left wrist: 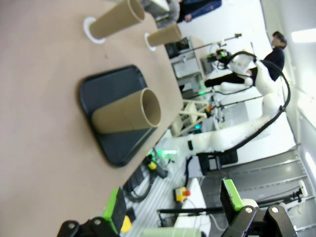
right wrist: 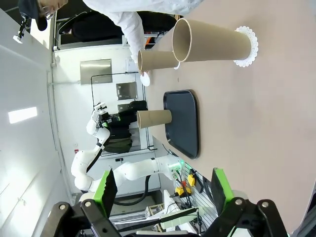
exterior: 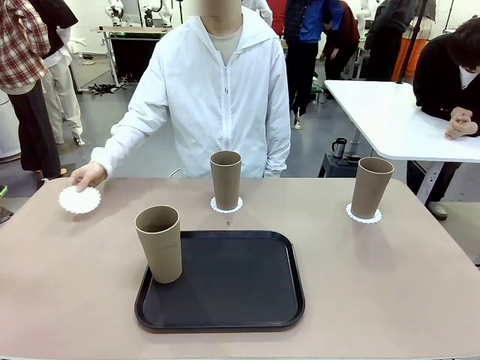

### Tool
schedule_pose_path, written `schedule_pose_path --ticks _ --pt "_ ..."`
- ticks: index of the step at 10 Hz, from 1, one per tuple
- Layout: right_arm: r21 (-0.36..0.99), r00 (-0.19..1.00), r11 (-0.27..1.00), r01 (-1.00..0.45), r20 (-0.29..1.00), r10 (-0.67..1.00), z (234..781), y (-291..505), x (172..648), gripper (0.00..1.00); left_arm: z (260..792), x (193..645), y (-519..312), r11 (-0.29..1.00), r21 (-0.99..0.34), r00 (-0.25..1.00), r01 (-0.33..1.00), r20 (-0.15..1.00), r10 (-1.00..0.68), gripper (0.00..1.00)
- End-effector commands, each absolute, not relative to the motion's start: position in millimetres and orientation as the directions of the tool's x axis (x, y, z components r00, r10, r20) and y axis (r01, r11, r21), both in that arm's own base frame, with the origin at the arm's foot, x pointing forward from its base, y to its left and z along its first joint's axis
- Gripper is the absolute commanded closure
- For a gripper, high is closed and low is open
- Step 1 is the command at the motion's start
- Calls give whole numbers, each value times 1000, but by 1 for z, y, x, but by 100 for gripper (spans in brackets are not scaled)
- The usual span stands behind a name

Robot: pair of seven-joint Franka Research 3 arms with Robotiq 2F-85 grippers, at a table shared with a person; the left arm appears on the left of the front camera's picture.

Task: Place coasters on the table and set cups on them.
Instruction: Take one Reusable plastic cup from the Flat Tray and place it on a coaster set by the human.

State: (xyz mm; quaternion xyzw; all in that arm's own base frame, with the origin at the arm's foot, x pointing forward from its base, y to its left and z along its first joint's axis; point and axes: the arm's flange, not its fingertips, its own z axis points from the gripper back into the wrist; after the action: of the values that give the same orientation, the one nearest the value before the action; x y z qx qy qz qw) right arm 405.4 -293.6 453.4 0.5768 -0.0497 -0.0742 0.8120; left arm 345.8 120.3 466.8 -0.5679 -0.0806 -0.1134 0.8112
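Three tan cups stand in the front view. The middle cup [exterior: 225,178] sits on a lacy white coaster [exterior: 226,205], and the right cup [exterior: 370,187] on another coaster [exterior: 364,216]. The third cup [exterior: 159,244] stands at the left edge of the black tray [exterior: 232,289]. At the beige table's [exterior: 390,285] far left, the person's hand [exterior: 88,175] holds a third coaster [exterior: 79,199]. My left gripper [left wrist: 173,207] is open and empty, well back from the tray cup [left wrist: 128,116]. My right gripper [right wrist: 164,190] is open and empty too, far from the nearest cup [right wrist: 212,46].
The person in a white jacket [exterior: 217,90] stands at the far side. A white table [exterior: 397,120] with another person leaning on it is at the back right. The other arm [left wrist: 247,128] shows beyond the table edge in the left wrist view.
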Motion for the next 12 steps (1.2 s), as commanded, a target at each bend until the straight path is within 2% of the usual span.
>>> schedule_pose_path --ticks 1,12 --pt "942 983 329 67 -6 -183 454 -293 406 0 469 345 121 324 -903 960 282 267 -89 0" --pt "942 983 329 67 -6 -183 454 -293 406 0 467 346 120 329 -903 961 276 260 -93 0"
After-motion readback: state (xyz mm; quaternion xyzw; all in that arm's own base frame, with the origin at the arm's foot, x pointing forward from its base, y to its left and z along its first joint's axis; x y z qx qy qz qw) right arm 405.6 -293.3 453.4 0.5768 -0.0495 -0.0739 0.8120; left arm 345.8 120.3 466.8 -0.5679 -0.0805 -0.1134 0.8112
